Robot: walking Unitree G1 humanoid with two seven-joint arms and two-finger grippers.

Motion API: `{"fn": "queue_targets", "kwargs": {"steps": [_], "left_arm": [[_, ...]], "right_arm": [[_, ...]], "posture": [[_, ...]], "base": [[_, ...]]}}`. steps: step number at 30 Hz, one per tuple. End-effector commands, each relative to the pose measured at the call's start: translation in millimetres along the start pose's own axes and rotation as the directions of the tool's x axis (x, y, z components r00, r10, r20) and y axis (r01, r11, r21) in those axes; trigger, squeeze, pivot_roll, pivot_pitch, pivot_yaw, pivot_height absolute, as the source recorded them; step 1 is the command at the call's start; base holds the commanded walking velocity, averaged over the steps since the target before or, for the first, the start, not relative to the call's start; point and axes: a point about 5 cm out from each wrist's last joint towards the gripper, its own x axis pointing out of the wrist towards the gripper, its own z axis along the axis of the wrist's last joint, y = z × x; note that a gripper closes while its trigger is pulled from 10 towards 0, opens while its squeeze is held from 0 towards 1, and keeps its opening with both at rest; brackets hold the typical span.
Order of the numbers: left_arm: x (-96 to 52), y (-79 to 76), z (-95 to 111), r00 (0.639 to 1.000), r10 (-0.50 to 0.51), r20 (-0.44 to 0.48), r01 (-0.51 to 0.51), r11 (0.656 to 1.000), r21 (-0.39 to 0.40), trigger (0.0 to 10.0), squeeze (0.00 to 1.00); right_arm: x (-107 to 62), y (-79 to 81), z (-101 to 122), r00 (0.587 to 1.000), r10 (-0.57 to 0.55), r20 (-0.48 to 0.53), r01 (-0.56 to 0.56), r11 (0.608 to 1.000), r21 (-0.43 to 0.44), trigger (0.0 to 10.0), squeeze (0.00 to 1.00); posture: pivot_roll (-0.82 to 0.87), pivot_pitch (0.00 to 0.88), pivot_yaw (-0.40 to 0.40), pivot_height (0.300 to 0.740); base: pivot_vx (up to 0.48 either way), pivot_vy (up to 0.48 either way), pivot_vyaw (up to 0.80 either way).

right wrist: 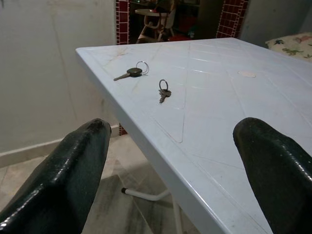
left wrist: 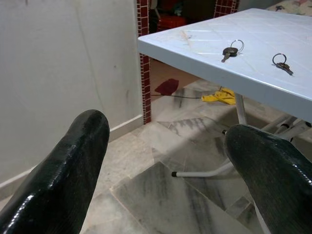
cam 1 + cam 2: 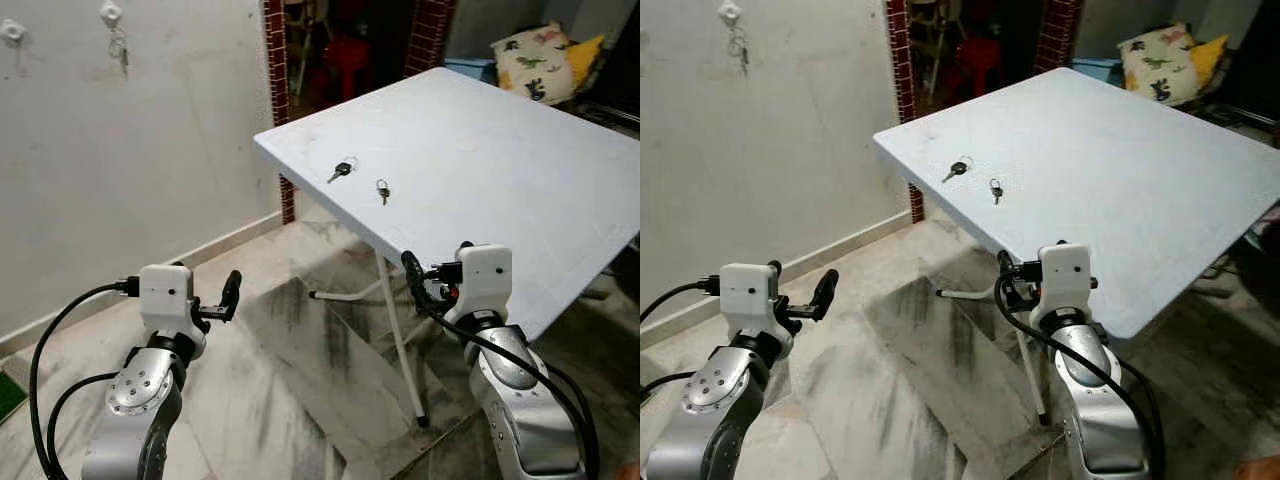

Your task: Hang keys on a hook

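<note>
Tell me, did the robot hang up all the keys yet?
Not yet. One set of keys already hangs on a wall hook. Two keys, one and another, lie on the white table. Both the left end effector and right end effector are open, holding nothing.

Folding table (image 3: pixel 520 180) ahead and right of robot. Two keys on it near left edge: black-headed key (image 3: pixel 341 170) left, small key on ring (image 3: pixel 383 190) just right, apart. Wall (image 3: pixel 140 150) to left; two hooks (image 3: pixel 110 13) high on it, one bearing hung keys (image 3: pixel 121 52). Cushions (image 3: pixel 535 60) behind table. Left gripper (image 3: pixel 230 296) over floor (image 3: pixel 280 380); right gripper (image 3: pixel 412 275) at table's near edge.
</note>
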Motion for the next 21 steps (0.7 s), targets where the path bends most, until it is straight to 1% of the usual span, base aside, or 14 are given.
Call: {"fn": "queue_targets", "kwargs": {"steps": [1,10,21], "left_arm": [[1.0,3.1,1.2,1.000,0.011,-0.001,-0.011,1.000,0.006,10.0,0.00],[1.6,3.0,1.3,1.000,0.011,0.000,-0.011,1.000,0.014,10.0,0.00],[2.0,3.6,3.6,1.000,0.011,0.024,-0.012,0.999,0.035,10.0,0.00]], "right_arm": [[1.9,0.4,1.1,1.000,0.005,-0.002,-0.005,1.000,-0.004,10.0,0.00],[2.4,0.4,1.5,1.000,0.004,0.000,-0.004,1.000,-0.003,10.0,0.00],[3.1,2.1,0.4,1.000,0.009,-0.002,-0.009,1.000,-0.002,10.0,0.00]], "posture": [[0.09,0.000,0.039,0.740],[0.09,0.000,0.041,0.740],[0.09,0.000,0.042,0.740]], "base": [[0.000,0.000,-0.80],[0.000,0.000,-0.80],[0.000,0.000,-0.80]]}}
